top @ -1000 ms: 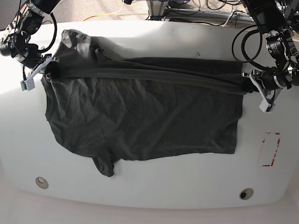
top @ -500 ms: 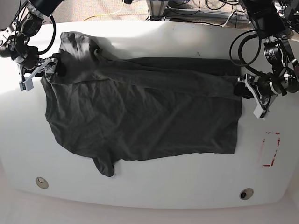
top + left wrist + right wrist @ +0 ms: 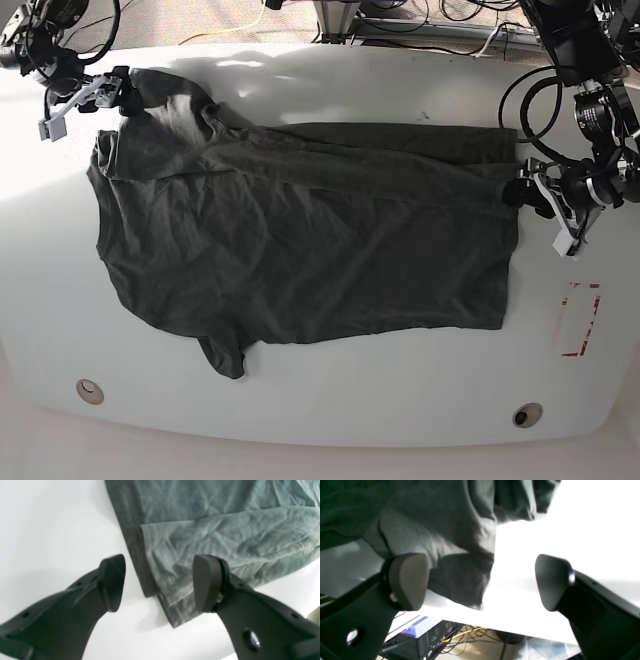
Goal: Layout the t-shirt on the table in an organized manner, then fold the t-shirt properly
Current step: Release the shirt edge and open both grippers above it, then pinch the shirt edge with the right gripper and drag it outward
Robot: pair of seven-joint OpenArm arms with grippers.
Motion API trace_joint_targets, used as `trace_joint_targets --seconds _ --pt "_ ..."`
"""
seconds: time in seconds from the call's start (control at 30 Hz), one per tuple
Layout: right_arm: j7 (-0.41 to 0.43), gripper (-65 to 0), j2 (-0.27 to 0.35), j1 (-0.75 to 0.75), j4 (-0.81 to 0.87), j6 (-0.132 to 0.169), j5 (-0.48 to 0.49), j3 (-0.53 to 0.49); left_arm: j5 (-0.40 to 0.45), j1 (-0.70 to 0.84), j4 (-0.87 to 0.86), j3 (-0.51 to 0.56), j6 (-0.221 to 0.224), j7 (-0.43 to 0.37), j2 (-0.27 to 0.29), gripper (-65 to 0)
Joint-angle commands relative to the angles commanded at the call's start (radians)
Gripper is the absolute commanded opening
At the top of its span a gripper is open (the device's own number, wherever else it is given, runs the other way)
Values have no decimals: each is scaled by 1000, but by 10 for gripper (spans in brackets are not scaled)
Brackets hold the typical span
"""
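Table [image 3: 330,400]: white top, rounded edges, fills most of the base view. Two round grommet holes near the front edge, one at the left [image 3: 89,390] and one at the right [image 3: 526,414]. Red dashed rectangle mark [image 3: 579,320] toward the right end.

T-shirt [image 3: 310,260]: dark charcoal grey, lying spread across the middle of the table, wrinkled. Far long edge is folded over onto the body as a band running left to right. One sleeve [image 3: 225,358] sticks out toward the front edge; the other sleeve [image 3: 165,90] lies at the far left corner of the cloth. Hem end points to the right, stopping short of the red mark.

Left gripper [image 3: 157,582]: at the right-hand end of the shirt in the base view [image 3: 545,200]. Jaws spread apart, nothing between the pads; through the gap the wrist view shows the layered hem corner lying flat on the table.

Right gripper [image 3: 480,580]: at the far left corner in the base view [image 3: 100,92], just beside the sleeve. Jaws wide apart, holding nothing. Its left pad [image 3: 407,580] overlaps the sleeve cloth in the wrist view; contact cannot be told. Cables and floor visible beyond the table edge.
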Motion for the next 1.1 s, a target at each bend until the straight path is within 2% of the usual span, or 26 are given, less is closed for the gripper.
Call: trace_joint_targets --seconds 0.3,0.67,0.97,1.03,1.1 --pt "0 0 -35 17 -54 0 -38 -8 -75 3 126 -3 0 0 -3 -251" --pt "0 0 -81 34 -64 0 -35 -112 -75 -3 167 -3 0 0 0 -251" --pt "0 -3 -112 35 -63 0 -35 -114 -72 -3 167 -3 0 0 2 -251" --pt "0 -55 -112 35 -63 0 -37 -114 -74 -3 166 -2 0 0 3 -251" --pt "0 -168 -112 35 -63 0 -37 -114 -74 -3 166 -2 0 0 3 -251"
